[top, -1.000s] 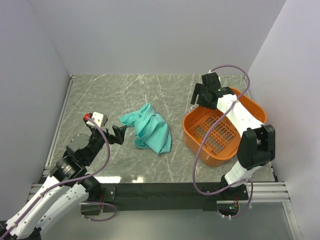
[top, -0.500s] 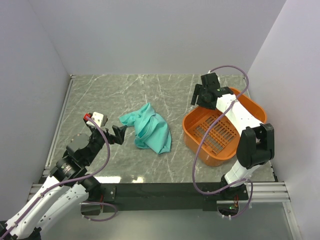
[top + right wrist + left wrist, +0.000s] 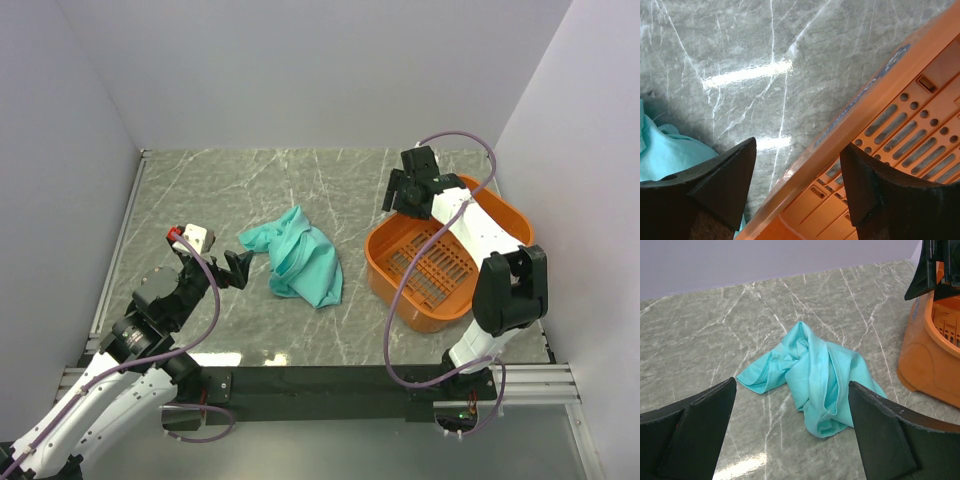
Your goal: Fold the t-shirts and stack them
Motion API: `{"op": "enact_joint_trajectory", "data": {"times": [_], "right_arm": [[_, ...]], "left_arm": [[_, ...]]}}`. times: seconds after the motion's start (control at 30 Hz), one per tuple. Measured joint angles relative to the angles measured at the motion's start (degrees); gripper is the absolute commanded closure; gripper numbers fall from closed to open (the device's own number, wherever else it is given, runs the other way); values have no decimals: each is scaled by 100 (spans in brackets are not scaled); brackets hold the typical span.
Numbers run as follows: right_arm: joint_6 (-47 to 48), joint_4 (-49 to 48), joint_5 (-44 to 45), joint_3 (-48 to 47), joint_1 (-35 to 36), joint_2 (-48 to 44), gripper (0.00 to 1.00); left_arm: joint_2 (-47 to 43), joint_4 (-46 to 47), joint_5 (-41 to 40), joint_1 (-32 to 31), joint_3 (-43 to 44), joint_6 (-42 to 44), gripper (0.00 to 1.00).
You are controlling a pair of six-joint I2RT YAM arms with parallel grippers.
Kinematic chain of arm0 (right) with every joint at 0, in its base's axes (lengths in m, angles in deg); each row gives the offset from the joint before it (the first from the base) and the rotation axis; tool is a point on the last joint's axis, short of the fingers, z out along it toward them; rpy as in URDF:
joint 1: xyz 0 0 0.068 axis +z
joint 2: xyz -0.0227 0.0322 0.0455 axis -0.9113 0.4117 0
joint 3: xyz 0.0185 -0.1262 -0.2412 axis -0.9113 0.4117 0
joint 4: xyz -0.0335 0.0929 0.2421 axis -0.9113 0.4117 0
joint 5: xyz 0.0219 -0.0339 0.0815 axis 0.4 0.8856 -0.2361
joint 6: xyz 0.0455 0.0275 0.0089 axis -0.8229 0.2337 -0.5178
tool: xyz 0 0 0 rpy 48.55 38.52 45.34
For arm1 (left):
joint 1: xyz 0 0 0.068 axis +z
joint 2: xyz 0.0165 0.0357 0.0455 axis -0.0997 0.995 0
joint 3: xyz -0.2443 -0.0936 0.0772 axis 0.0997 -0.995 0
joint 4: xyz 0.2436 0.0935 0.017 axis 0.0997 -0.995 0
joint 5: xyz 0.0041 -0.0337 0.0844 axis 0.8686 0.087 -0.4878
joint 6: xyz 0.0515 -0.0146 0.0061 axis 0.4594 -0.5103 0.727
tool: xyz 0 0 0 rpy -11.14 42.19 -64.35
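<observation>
Grey marble counter [image 3: 200, 190] with white walls around it holds one crumpled teal cloth t-shirt [image 3: 300, 258] near its middle, not folded. One orange plastic basket with slots [image 3: 440, 318] sits at the t-shirt's 3 o'clock, apart from it. A blue label [image 3: 879, 75] on the basket's rim is too blurry to read. At the t-shirt's 9 o'clock the two left fingers [image 3: 690, 430] are spread wide, holding nothing. Over the basket's 11 o'clock rim the two right fingers [image 3: 715, 185] are apart too, holding nothing.

Grey marbled surface [image 3: 200, 190]; a crumpled teal t-shirt [image 3: 303, 258] lies near its middle; an orange basket [image 3: 425, 320] sits at the right, apart from it.
</observation>
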Motion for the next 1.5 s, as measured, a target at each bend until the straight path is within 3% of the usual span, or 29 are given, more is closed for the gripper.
{"op": "enact_joint_trajectory", "data": {"times": [0.5, 0.6, 0.83, 1.2, 1.5], "right_arm": [[105, 0, 4, 0, 0, 0, 36], [133, 0, 31, 0, 0, 0, 43], [201, 42, 214, 0, 0, 0, 70], [1626, -92, 590, -11, 11, 83, 92], [2743, 39, 669, -697, -195, 669, 98]], "left_arm": [[0, 0, 2, 0, 0, 0, 1], [0, 0, 2, 0, 0, 0, 1], [0, 0, 2, 0, 0, 0, 1], [0, 2, 33, 0, 0, 0, 1], [0, 28, 70, 0, 0, 0, 1]]}}
